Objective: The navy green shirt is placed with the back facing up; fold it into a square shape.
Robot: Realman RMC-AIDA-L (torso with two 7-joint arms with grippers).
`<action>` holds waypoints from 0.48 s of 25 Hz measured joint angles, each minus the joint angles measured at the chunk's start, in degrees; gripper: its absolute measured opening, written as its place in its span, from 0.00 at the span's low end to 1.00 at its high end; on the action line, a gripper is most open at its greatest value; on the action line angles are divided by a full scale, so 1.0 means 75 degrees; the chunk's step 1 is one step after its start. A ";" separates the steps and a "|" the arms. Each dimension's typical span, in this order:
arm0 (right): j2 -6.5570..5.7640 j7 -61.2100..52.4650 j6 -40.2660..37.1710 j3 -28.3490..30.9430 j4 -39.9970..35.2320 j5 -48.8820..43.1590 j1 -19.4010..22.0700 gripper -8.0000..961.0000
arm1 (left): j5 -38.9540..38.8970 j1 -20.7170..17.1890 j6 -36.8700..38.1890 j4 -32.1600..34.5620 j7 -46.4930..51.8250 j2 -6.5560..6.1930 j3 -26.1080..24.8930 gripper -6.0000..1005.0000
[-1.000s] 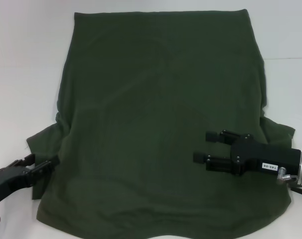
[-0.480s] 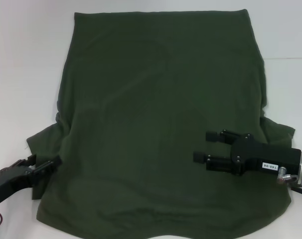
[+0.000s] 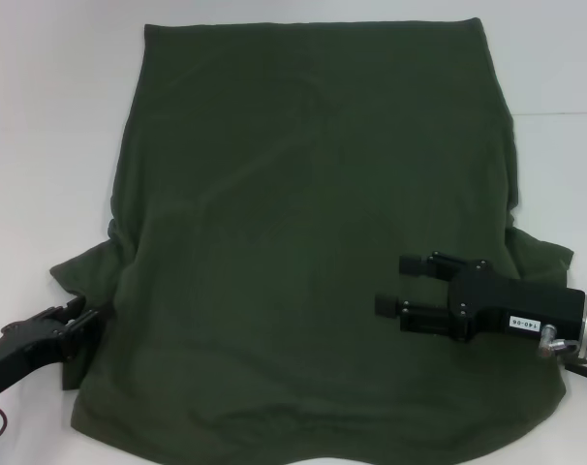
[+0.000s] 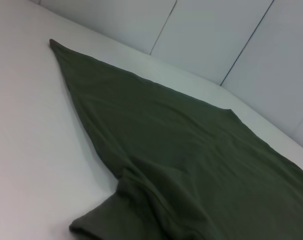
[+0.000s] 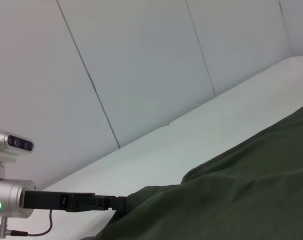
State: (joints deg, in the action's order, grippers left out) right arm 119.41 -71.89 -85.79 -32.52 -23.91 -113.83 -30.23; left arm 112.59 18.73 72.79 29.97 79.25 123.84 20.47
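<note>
Overhead, the navy green shirt [image 3: 313,242] lies spread flat over most of the white counter [image 3: 42,145], its hem toward the far edge and its collar end at the near edge. The left gripper [image 3: 76,325] sits at the left sleeve near the counter's near-left corner; whether its fingers have closed on the cloth I cannot tell. The right gripper [image 3: 390,283] hovers over the shirt's near-right part, fingers apart, holding nothing.

From the left wrist, the sleeve [image 4: 99,222] bunches close by.

From the right wrist, the left gripper [image 5: 104,202] meets the shirt's edge.

Judging by this, the first fold is only starting: the sleeve needs a firm pinch, then a carry inward.
</note>
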 joint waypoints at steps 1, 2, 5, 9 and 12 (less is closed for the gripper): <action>0.0001 0.0000 0.0000 0.0000 0.0001 0.0008 0.0000 0.92 | 0.0001 0.0003 -0.0023 0.0000 0.0000 0.0000 0.0005 0.69; 0.0003 0.0003 0.0000 0.0000 0.0010 0.0036 -0.0001 0.92 | 0.0002 0.0007 -0.0066 0.0001 0.0003 0.0000 0.0010 0.65; 0.0004 0.0008 0.0000 0.0000 0.0017 0.0055 0.0002 0.92 | 0.0002 0.0040 -0.0210 0.0001 0.0023 0.0000 0.0016 0.52; 0.0005 0.0012 -0.0008 0.0000 0.0021 0.0060 0.0008 0.92 | 0.0005 0.0088 -0.0427 -0.0004 0.0051 0.0007 0.0024 0.35; 0.0005 0.0012 -0.0018 0.0000 0.0024 0.0068 0.0011 0.92 | 0.0010 0.0136 -0.0520 -0.0002 0.0052 0.0010 0.0025 0.21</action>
State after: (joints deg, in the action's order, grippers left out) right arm 119.45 -71.81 -85.92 -32.52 -23.73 -113.32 -30.15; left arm 112.67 19.75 68.89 29.95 79.63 123.91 20.66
